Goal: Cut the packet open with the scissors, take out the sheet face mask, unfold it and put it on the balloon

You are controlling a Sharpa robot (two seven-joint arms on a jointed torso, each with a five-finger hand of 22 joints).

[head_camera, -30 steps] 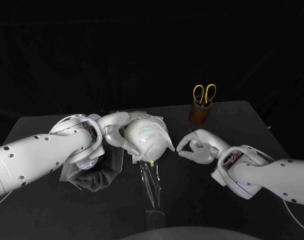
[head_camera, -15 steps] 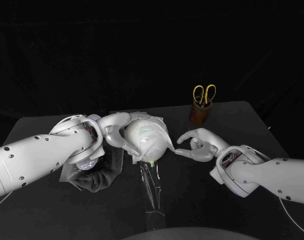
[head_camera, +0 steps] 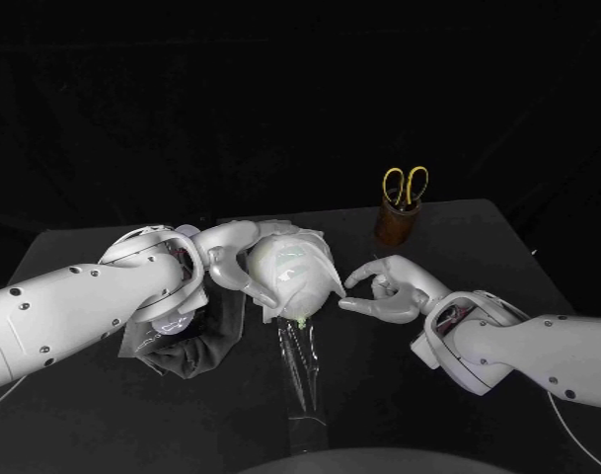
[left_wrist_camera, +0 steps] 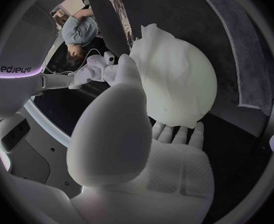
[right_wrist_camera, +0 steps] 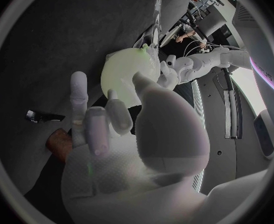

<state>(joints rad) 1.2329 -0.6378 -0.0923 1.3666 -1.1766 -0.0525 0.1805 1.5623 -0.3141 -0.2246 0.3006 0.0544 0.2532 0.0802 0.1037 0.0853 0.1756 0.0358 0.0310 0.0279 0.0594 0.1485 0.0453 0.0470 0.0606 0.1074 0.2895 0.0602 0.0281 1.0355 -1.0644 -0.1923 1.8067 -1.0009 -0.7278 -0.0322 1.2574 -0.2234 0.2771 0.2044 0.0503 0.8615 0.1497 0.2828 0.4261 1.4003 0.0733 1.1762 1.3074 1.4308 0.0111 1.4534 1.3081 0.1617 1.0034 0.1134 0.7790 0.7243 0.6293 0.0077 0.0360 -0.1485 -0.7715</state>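
White sheet face mask (left_wrist_camera: 174,69) lies draped over the balloon (right_wrist_camera: 123,74) at the middle of the black table (head_camera: 371,415), putting the job near its end. The yellow-handled scissors (head_camera: 404,184) stand handles-up in a brown holder (head_camera: 396,227) at the far side, well apart from both hands, so cutting and unpacking look finished. The left hand (head_camera: 226,259) cradles the balloon, fingers beneath it and thumb along its side, holding it steady. The right hand (head_camera: 381,291) sits just beside the balloon's other flank with fingers partly curled. Whether it pinches the mask's edge or merely nears it cannot be told. The mask looks rumpled rather than flat, with a loose corner standing off the balloon in the left wrist view, so what seems left is smoothing and seating it. A dark cloth (head_camera: 187,348) lies under the left arm. A clear strip (head_camera: 300,370) lies in front of the balloon, and it cannot be made out whether that is the packet.
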